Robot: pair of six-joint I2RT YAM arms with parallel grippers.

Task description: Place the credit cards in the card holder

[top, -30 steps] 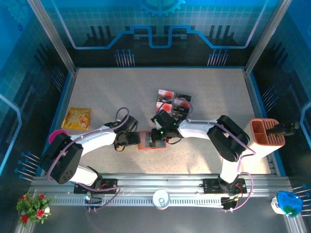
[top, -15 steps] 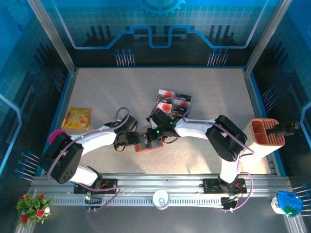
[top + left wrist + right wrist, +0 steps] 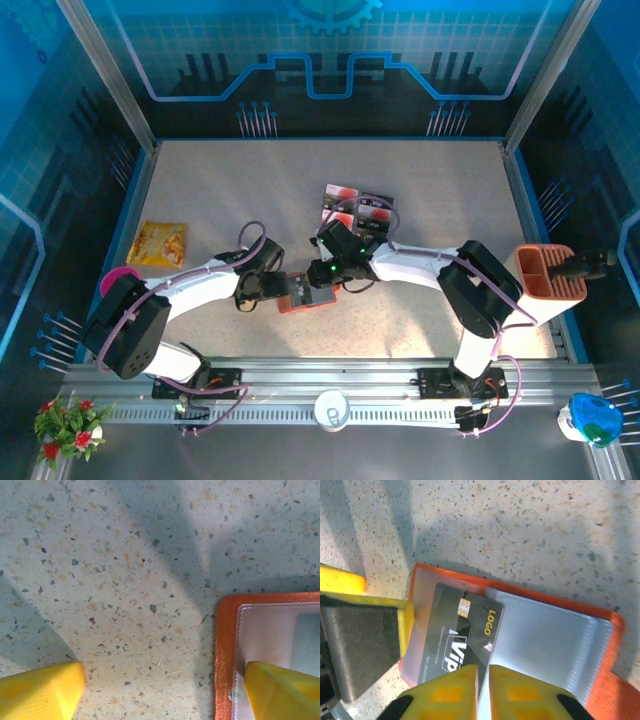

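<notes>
The orange card holder (image 3: 600, 630) (image 3: 296, 303) lies open on the table, grey-blue pockets up, between both grippers. A dark credit card (image 3: 462, 630) marked VIP sits partly under the clear left pocket. Its near edge runs into the narrow gap of my right gripper (image 3: 483, 672), whose jaws stand slightly apart just above it. My left gripper (image 3: 160, 680) is wide open. One of its fingers (image 3: 280, 690) rests on the holder's left panel (image 3: 225, 645) and the other is on bare table. More credit cards (image 3: 358, 207) lie behind the right gripper (image 3: 322, 280).
A yellow snack packet (image 3: 160, 243) lies at the far left. An orange ribbed container (image 3: 548, 272) stands at the right edge. A white cup (image 3: 331, 410) sits on the near rail. Raised walls border the table on three sides.
The right gripper pushed the card leftward into the holder, which slid a little to the left. Its jaws have since parted slightly. The left gripper has stayed put, open.
</notes>
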